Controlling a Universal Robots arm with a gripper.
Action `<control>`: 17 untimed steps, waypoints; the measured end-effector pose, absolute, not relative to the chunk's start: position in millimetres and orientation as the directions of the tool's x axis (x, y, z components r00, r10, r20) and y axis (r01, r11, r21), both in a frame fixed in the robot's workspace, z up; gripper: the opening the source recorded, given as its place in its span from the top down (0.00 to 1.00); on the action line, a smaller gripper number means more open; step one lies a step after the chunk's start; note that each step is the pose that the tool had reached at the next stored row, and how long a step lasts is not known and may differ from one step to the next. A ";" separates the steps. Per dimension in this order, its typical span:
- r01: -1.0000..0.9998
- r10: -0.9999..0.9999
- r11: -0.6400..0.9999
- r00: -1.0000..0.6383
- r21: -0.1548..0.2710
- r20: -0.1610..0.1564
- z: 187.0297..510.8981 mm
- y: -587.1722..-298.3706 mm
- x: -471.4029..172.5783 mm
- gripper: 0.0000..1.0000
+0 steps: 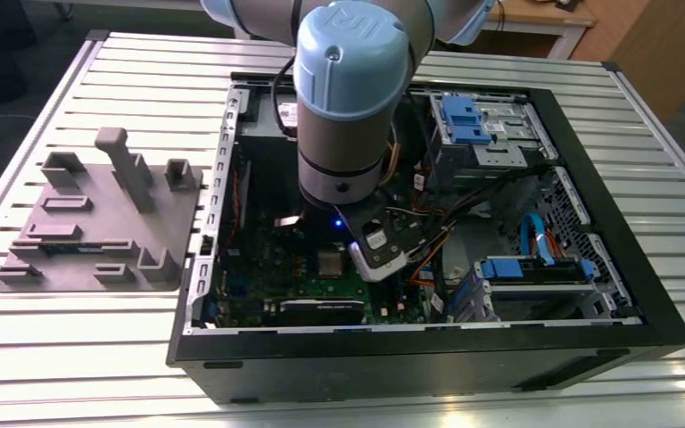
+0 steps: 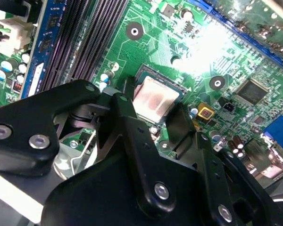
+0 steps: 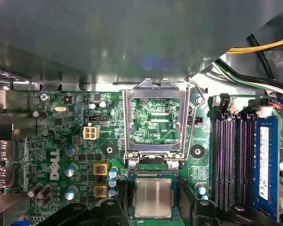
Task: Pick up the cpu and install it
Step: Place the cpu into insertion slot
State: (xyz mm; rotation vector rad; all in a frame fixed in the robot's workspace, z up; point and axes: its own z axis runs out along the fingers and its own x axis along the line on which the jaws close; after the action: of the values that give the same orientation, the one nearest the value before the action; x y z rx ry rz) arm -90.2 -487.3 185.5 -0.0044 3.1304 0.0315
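Motherboard, green, inside one open computer case on a slatted surface. One robot arm reaches in. One silver cpu lies flat in its socket, just beside one metal socket frame that is swung open. One black tool hangs over the chip, released, its two fingers flanking it with a gap each side. One blue memory stick stands in a slot nearby.
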 end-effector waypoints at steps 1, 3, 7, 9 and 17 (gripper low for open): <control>-0.003 -0.003 1.000 -1.000 0.020 -0.011 185.5 -487.3 -90.3 0.46; -0.003 -0.003 1.000 -1.000 0.021 -0.011 186.4 -487.3 -90.4 0.46; -0.003 -0.003 1.000 -1.000 0.022 -0.011 195.2 -487.4 -90.3 0.46; -0.003 -0.003 1.000 -1.000 0.021 -0.010 201.0 -487.4 -90.4 0.46; -0.003 -0.003 1.000 -1.000 0.021 -0.006 220.6 -487.4 -90.3 0.66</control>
State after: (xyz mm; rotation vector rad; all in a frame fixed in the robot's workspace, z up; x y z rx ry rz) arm -90.3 -487.4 220.6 -0.0043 3.1353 0.0337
